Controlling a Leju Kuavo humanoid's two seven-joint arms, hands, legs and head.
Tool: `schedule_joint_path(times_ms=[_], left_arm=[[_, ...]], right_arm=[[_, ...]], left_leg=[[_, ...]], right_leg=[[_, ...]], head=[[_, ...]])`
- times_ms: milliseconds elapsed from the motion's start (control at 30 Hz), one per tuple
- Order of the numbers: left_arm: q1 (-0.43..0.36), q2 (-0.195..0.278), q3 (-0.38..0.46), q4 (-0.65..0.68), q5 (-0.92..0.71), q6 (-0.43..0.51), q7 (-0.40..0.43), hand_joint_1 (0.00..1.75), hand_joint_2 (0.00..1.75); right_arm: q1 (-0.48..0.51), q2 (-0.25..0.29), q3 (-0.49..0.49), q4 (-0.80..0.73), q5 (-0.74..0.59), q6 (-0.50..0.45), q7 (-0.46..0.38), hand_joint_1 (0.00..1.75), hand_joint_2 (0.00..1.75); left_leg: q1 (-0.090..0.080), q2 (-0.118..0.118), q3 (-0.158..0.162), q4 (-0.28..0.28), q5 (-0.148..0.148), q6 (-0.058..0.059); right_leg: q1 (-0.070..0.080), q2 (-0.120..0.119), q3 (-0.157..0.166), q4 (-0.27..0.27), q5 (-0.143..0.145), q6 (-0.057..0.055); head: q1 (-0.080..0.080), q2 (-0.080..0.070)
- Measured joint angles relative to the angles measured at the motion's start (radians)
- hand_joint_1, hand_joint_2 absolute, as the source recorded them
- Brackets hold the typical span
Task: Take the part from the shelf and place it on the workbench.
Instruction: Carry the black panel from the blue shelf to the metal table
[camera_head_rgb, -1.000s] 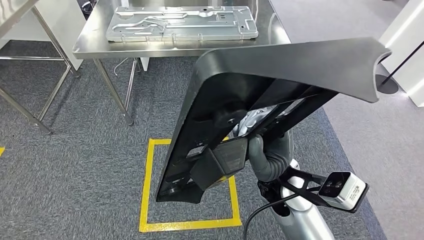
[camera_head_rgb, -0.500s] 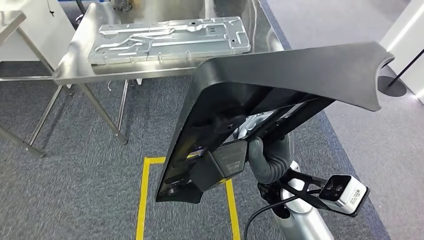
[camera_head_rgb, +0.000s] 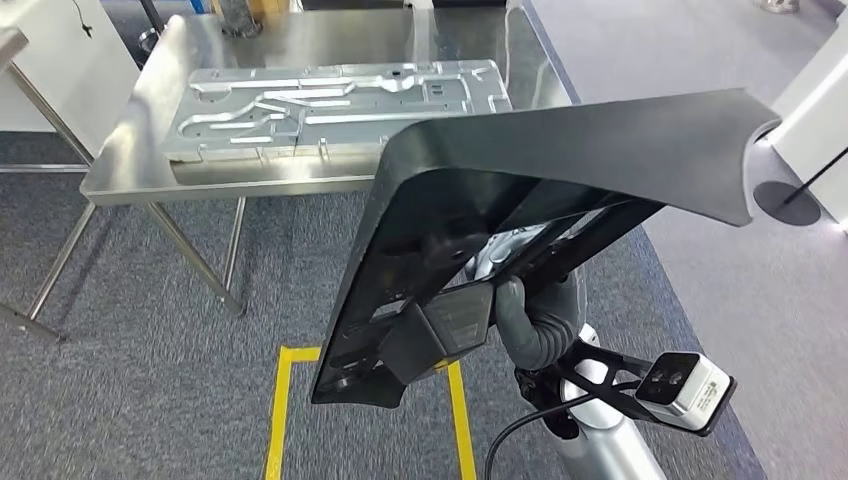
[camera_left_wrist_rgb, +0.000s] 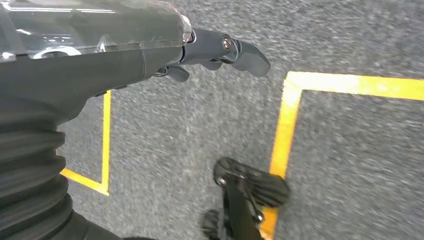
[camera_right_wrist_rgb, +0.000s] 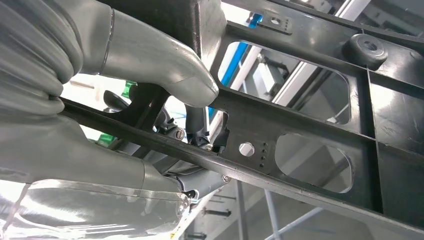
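Gripping a large black plastic part (camera_head_rgb: 560, 160) by a rib of its inner frame, the right hand (camera_head_rgb: 535, 310) holds it raised, near the steel workbench (camera_head_rgb: 130, 165) ahead. It looks stiff, light, awkwardly broad. The left hand (camera_left_wrist_rgb: 220, 50) hangs empty, fingers loosely apart.

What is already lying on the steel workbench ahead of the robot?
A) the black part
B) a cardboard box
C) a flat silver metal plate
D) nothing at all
C: a flat silver metal plate lies on the workbench, while the right hand grips the black part.
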Motion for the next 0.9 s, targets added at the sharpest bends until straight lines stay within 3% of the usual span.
schedule_joint_path(times_ms=[100, 133, 167, 233, 267, 300, 367, 433, 467, 567, 633, 733, 800, 900], left_arm=[[-0.001, -0.002, 0.002, 0.0, 0.009, 0.002, -0.001, 0.0, 1.75], [-0.001, -0.003, 0.004, 0.0, 0.012, 0.004, -0.002, 0.0, 1.75], [-0.003, -0.003, 0.005, -0.001, 0.014, 0.005, -0.004, 0.0, 1.75], [-0.006, -0.004, 0.008, -0.001, 0.016, 0.007, -0.007, 0.0, 1.75], [-0.008, -0.004, 0.009, -0.001, 0.017, 0.008, -0.008, 0.0, 1.75], [-0.011, -0.005, 0.009, -0.001, 0.017, 0.008, -0.009, 0.0, 1.75], [-0.012, -0.006, 0.011, -0.001, 0.019, 0.011, -0.009, 0.0, 1.75], [-0.008, -0.006, 0.015, -0.001, 0.023, 0.014, -0.008, 0.0, 1.75], [-0.004, -0.006, 0.019, -0.001, 0.025, 0.014, -0.008, 0.0, 1.75], [0.007, -0.007, 0.026, -0.001, 0.026, 0.015, -0.008, 0.0, 1.75], [0.008, -0.008, 0.028, -0.001, 0.026, 0.015, -0.009, 0.0, 1.75], [0.008, -0.011, 0.03, -0.001, 0.026, 0.015, -0.01, 0.0, 1.75], [0.008, -0.015, 0.032, -0.001, 0.025, 0.015, -0.01, 0.0, 1.75], [0.006, -0.017, 0.033, -0.001, 0.024, 0.015, -0.012, 0.0, 1.75]], right_arm=[[0.003, 0.0, -0.002, 0.009, 0.0, -0.002, 0.008, 1.75, 1.75], [0.003, 0.0, -0.003, 0.014, -0.001, -0.002, 0.014, 1.75, 1.75], [0.0, 0.001, -0.004, 0.018, -0.003, -0.002, 0.019, 1.75, 1.75], [-0.01, 0.008, -0.004, 0.024, -0.005, -0.003, 0.032, 1.75, 1.75], [-0.016, 0.012, -0.004, 0.026, -0.006, -0.006, 0.039, 1.75, 1.75], [-0.02, 0.016, -0.004, 0.03, -0.006, -0.011, 0.049, 1.75, 1.75], [-0.023, 0.021, -0.004, 0.041, -0.004, -0.031, 0.072, 1.75, 1.75], [-0.02, 0.024, -0.006, 0.057, 0.0, -0.054, 0.09, 1.75, 1.75], [-0.019, 0.024, -0.007, 0.065, 0.003, -0.062, 0.094, 1.75, 1.75], [-0.019, 0.025, -0.009, 0.083, 0.008, -0.072, 0.096, 1.75, 1.75], [-0.02, 0.026, -0.01, 0.092, 0.01, -0.073, 0.096, 1.75, 1.75], [-0.022, 0.026, -0.011, 0.098, 0.012, -0.074, 0.096, 1.75, 1.75], [-0.026, 0.027, -0.013, 0.099, 0.013, -0.076, 0.095, 1.75, 1.75], [-0.024, 0.026, -0.017, 0.101, 0.019, -0.085, 0.092, 1.75, 1.75]], left_leg=[[0.0, -0.002, 0.051, -0.003, -0.048, -0.014], [-0.001, -0.002, 0.067, -0.002, -0.056, -0.021], [-0.003, -0.001, 0.081, 0.001, -0.058, -0.029], [-0.002, 0.002, 0.093, 0.02, -0.055, -0.041], [-0.001, 0.003, 0.081, 0.05, -0.057, -0.045], [0.0, 0.003, 0.057, 0.097, -0.072, -0.047], [0.001, 0.003, -0.025, 0.219, -0.129, -0.051], [0.001, 0.003, -0.093, 0.278, -0.173, -0.053], [0.001, 0.003, -0.106, 0.26, -0.159, -0.053], [-0.001, 0.005, -0.087, 0.083, -0.011, -0.042], [-0.007, 0.007, -0.081, 0.026, 0.034, -0.03], [-0.006, 0.005, -0.072, 0.018, 0.041, -0.014], [0.0, 0.005, -0.057, 0.007, 0.04, -0.005], [0.001, 0.005, -0.042, 0.004, 0.025, 0.004]], right_leg=[[0.001, -0.011, 0.006, -0.149, 0.208, -0.009], [0.003, -0.012, 0.011, -0.17, 0.247, -0.015], [0.005, -0.011, 0.02, -0.177, 0.253, -0.023], [0.003, -0.007, 0.047, -0.189, 0.258, -0.042], [0.003, -0.007, 0.059, -0.193, 0.259, -0.051], [0.002, -0.007, 0.069, -0.196, 0.257, -0.057], [0.005, -0.006, 0.08, -0.198, 0.245, -0.064], [0.009, -0.003, 0.091, -0.198, 0.232, -0.066], [0.01, -0.001, 0.097, -0.197, 0.226, -0.066], [0.013, 0.002, 0.119, -0.197, 0.207, -0.059], [0.015, 0.002, 0.122, -0.196, 0.198, -0.049], [0.017, 0.001, 0.128, -0.194, 0.185, -0.03], [0.016, 0.0, 0.107, -0.144, 0.16, -0.018], [0.008, -0.001, -0.016, 0.051, 0.098, -0.006]], head=[[0.0, 0.0], [0.0, 0.0], [-0.001, 0.0], [-0.001, 0.0], [-0.001, 0.0], [-0.001, 0.0], [-0.001, 0.0], [-0.001, 0.0], [-0.001, 0.0], [-0.001, 0.0], [-0.001, 0.0], [-0.001, 0.0], [-0.001, 0.0], [-0.001, 0.0]])
